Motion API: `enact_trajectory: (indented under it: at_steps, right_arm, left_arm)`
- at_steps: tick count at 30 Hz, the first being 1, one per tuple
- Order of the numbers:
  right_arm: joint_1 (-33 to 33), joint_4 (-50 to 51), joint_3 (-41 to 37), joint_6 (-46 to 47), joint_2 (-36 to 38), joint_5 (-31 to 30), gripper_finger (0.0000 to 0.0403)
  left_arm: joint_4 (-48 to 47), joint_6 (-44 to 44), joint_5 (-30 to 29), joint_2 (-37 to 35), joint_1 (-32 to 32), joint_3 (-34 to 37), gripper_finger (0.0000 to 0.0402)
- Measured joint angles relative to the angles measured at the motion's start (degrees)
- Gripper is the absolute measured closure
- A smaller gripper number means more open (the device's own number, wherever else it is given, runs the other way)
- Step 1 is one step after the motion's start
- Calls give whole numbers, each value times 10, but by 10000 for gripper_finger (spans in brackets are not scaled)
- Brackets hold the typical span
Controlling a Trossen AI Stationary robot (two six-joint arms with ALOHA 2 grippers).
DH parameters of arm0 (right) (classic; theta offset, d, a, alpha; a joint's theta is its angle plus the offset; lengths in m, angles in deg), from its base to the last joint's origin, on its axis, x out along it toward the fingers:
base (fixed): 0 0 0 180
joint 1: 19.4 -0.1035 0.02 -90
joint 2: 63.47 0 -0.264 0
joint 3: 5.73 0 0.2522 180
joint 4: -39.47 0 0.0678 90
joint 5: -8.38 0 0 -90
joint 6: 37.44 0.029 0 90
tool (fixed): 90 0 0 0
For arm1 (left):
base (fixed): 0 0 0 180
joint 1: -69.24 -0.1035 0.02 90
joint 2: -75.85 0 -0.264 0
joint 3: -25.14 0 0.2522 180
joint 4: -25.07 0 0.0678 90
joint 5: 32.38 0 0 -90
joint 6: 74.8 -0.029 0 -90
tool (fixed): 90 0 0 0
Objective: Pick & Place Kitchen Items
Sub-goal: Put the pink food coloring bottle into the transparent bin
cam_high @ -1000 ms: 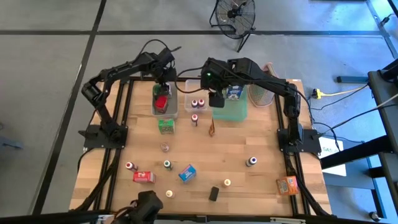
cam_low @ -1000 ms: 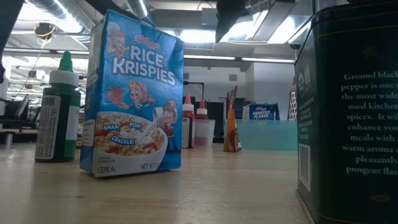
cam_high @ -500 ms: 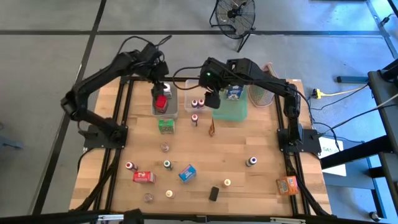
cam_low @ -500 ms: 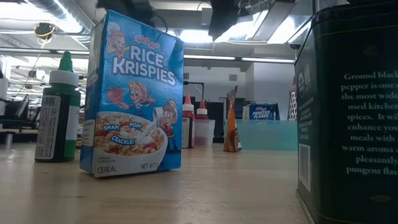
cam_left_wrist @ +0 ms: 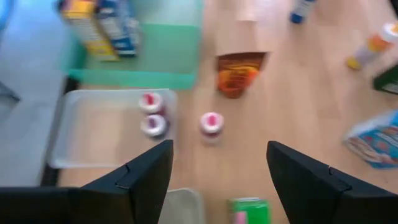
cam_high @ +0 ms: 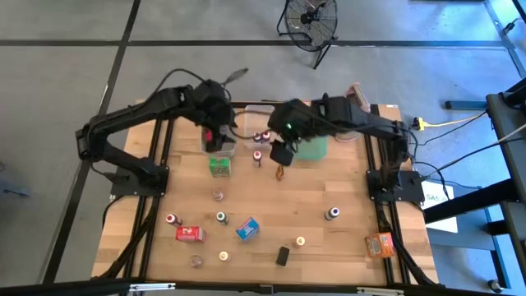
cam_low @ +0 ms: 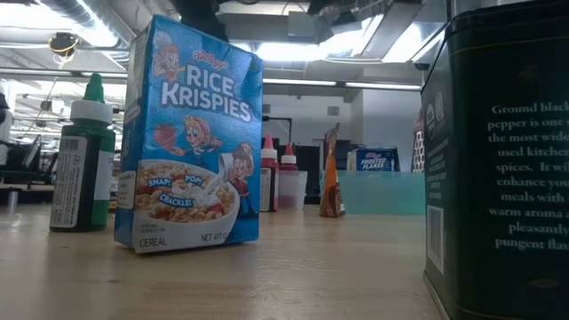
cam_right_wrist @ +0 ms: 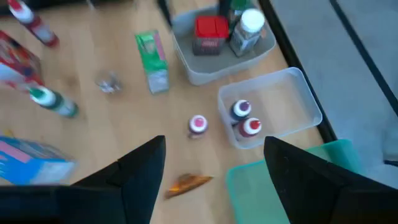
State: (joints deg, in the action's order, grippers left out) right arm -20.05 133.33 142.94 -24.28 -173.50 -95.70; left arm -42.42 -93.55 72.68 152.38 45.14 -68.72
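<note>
A red-capped bottle (cam_high: 257,156) stands upright on the bare wood just in front of the clear bin (cam_high: 260,131), long axis vertical. The right gripper (cam_high: 281,154) hovers just beside it, fingers wide apart and empty. The left gripper (cam_high: 215,131), also spread and empty, hangs farther off over another bin (cam_high: 219,148).

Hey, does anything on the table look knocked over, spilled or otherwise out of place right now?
Nothing looks spilled or damaged. One red-capped bottle stands on the wood just outside the clear bin that holds two like it, and the orange box sits apart near the table's corner.
</note>
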Motion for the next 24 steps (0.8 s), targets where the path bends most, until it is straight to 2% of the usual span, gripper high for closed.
enact_trajectory:
  at_steps: [9,15,19,24]
  right_arm:
    - [-152,9,0,188,7,-93,128]
    - [-236,58,0,319,8,-203,128]
    - [-275,101,0,351,10,-247,128]
    - [-293,99,0,286,10,-269,128]
  left_arm:
    - [5,-21,-11,54,74,0,146]
    - [24,-28,-16,124,87,0,146]
    - [32,-21,-49,159,86,0,150]
    - [60,9,-55,185,83,0,155]
